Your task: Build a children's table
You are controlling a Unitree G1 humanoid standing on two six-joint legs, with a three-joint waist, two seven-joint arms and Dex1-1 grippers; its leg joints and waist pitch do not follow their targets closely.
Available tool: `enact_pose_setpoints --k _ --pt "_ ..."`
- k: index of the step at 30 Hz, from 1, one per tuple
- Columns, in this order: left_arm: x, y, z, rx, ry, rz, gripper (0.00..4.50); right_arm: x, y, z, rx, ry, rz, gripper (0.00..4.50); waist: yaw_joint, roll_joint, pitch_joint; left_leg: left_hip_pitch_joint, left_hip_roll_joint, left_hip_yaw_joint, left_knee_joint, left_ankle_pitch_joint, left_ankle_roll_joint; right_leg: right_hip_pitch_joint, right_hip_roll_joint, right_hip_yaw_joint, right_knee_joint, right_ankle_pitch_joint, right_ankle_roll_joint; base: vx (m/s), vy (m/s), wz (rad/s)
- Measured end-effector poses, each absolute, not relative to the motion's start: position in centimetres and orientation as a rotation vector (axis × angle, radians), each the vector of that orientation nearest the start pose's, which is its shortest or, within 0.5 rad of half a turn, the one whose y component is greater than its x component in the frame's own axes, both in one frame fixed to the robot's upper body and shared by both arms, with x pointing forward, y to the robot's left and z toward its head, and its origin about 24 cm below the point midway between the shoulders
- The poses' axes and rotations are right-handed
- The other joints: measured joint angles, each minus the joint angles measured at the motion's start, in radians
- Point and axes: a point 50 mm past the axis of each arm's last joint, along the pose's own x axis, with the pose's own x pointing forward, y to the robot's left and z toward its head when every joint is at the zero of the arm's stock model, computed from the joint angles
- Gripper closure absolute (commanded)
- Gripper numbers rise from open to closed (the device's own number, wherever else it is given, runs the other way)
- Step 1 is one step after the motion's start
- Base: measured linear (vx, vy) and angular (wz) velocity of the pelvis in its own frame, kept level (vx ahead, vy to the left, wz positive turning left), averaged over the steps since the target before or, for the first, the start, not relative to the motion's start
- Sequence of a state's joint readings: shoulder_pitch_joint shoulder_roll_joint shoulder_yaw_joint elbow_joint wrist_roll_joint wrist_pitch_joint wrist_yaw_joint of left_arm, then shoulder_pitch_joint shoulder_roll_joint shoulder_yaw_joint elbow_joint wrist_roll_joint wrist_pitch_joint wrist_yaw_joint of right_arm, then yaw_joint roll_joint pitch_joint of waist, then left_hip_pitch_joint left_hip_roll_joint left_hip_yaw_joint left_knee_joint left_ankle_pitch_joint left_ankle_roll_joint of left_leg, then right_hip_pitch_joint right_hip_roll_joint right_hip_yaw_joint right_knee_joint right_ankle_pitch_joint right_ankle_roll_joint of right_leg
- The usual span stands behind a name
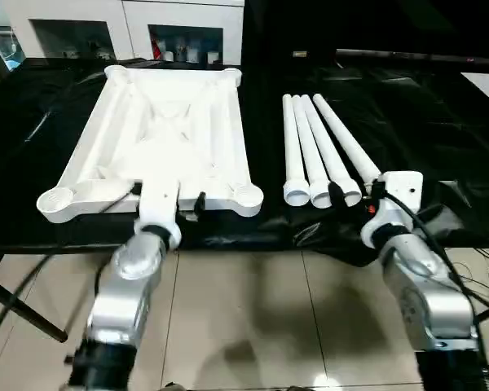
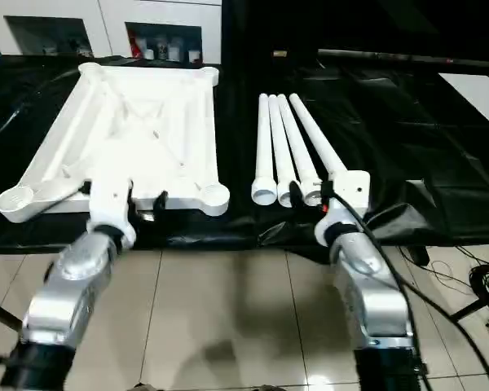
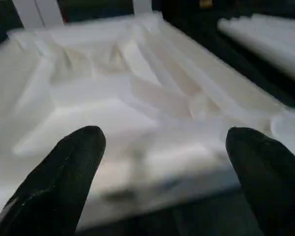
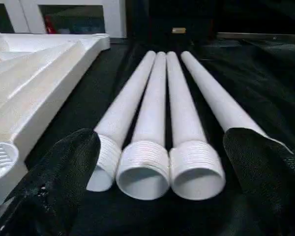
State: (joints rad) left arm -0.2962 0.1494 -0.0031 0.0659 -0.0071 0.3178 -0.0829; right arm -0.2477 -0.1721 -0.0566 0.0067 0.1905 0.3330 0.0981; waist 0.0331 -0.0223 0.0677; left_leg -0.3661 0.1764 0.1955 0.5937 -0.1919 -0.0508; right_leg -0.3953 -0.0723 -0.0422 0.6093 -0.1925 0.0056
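Jaws wide on both our grippers, left gripper (image 1: 168,198) at the tabletop (image 1: 171,122), right gripper (image 1: 354,193) at the legs (image 1: 318,151); risk: nudged legs roll apart.

This looks like a work room or lab, not a home. A low table (image 1: 440,204) under a crinkly black sheet fills the middle. At the upper left stands a white cabinet (image 1: 122,24) with glass doors. Shiny floor tiles (image 1: 253,318) run along the bottom, with black cables (image 2: 473,285) at the lower right.
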Motion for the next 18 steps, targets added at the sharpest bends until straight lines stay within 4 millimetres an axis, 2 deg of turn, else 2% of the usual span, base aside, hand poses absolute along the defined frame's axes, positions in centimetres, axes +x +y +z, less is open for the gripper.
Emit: enact_pose_setpoints --k 2,4,6,7,9,10,11,12,14,15,16,17,18 --pt "31.0 15.7 8.1 0.147 0.089 -0.112 0.01 30.1 -17.1 7.9 0.023 0.094 0.121 0.04 -0.002 0.006 0.002 0.010 0.000 0.000 -0.001 -0.002 0.002 0.009 0.000 -0.001 -0.003 -0.005 0.006 0.000 0.000 0.00" --pt "31.0 15.8 8.1 0.158 0.086 -0.122 0.01 30.4 -17.0 7.8 0.023 0.096 0.135 0.04 -0.003 0.008 0.004 0.029 0.000 0.000 -0.006 -0.008 -0.001 0.027 0.001 -0.003 -0.010 -0.008 0.007 0.000 0.000 0.00" --pt "31.0 15.6 8.1 0.162 0.084 -0.137 0.01 30.5 -16.9 8.0 0.017 0.085 0.142 0.04 -0.002 0.008 0.003 0.040 0.000 0.000 -0.014 -0.009 -0.001 0.041 0.001 -0.005 -0.019 -0.010 0.007 0.000 0.000 0.00" --pt "31.0 15.5 8.1 0.162 0.086 -0.139 0.01 30.6 -16.9 8.1 0.013 0.082 0.145 0.04 -0.002 0.009 0.003 0.035 -0.002 -0.006 -0.015 -0.010 0.001 0.048 -0.001 -0.011 -0.024 -0.011 0.008 0.000 0.000 0.00" --pt "31.0 15.3 8.1 0.161 0.087 -0.148 0.01 30.6 -16.9 7.9 0.012 0.086 0.147 0.04 -0.004 0.010 0.001 0.027 -0.003 -0.030 -0.015 -0.011 0.002 0.067 -0.006 -0.041 -0.044 -0.013 0.009 0.046 0.010 0.26" --pt "31.0 15.3 8.1 0.161 0.090 -0.148 0.01 30.6 -16.9 7.8 0.013 0.091 0.150 0.04 -0.006 0.014 -0.001 0.013 -0.004 -0.047 -0.010 -0.010 0.009 0.075 -0.009 -0.065 -0.055 -0.013 0.010 0.071 0.014 0.45" --pt "30.9 15.3 8.0 0.161 0.095 -0.146 0.01 30.6 -16.7 7.6 0.012 0.101 0.157 0.04 -0.004 0.017 -0.002 0.005 -0.004 -0.058 -0.006 -0.010 0.014 0.085 -0.011 -0.086 -0.066 -0.014 0.011 0.094 0.006 0.58" --pt "30.8 15.5 7.8 0.162 0.106 -0.140 0.01 30.6 -16.5 7.4 0.002 0.108 0.168 0.04 -0.002 0.023 -0.004 -0.005 -0.006 -0.075 -0.002 -0.012 0.018 0.098 -0.016 -0.113 -0.077 -0.017 0.012 0.094 0.006 0.58" --pt "30.6 16.0 7.4 0.169 0.123 -0.129 0.01 30.6 -15.7 7.3 -0.002 0.111 0.199 0.04 0.000 0.028 -0.007 -0.011 -0.013 -0.096 0.003 -0.017 0.030 0.111 -0.023 -0.136 -0.081 -0.028 0.009 0.120 0.005 0.47" --pt "30.5 16.2 7.3 0.170 0.130 -0.121 0.01 30.5 -15.2 7.2 -0.002 0.114 0.216 0.04 0.002 0.029 -0.006 -0.013 -0.022 -0.111 0.006 -0.021 0.037 0.118 -0.022 -0.138 -0.081 -0.036 0.010 0.173 0.008 0.64" --pt "30.4 16.6 7.2 0.173 0.137 -0.109 0.01 30.5 -14.6 7.1 0.000 0.116 0.240 0.04 0.001 0.029 -0.007 -0.011 -0.040 -0.135 0.008 -0.026 0.045 0.118 -0.020 -0.134 -0.057 -0.061 -0.010 0.153 0.000 0.66" --pt "30.5 16.8 7.2 0.176 0.137 -0.104 0.01 30.5 -14.2 7.1 0.001 0.117 0.253 0.04 -0.003 0.029 -0.007 -0.007 -0.056 -0.151 0.012 -0.029 0.050 0.109 -0.020 -0.120 -0.018 -0.086 -0.044 0.208 -0.036 0.96" --pt "30.5 17.1 7.3 0.178 0.137 -0.095 0.01 30.5 -13.9 7.1 0.006 0.115 0.263 0.04 -0.005 0.024 -0.008 -0.001 -0.083 -0.179 0.016 -0.035 0.059 0.077 -0.016 -0.076 0.060 -0.106 -0.047 0.127 -0.041 0.64"
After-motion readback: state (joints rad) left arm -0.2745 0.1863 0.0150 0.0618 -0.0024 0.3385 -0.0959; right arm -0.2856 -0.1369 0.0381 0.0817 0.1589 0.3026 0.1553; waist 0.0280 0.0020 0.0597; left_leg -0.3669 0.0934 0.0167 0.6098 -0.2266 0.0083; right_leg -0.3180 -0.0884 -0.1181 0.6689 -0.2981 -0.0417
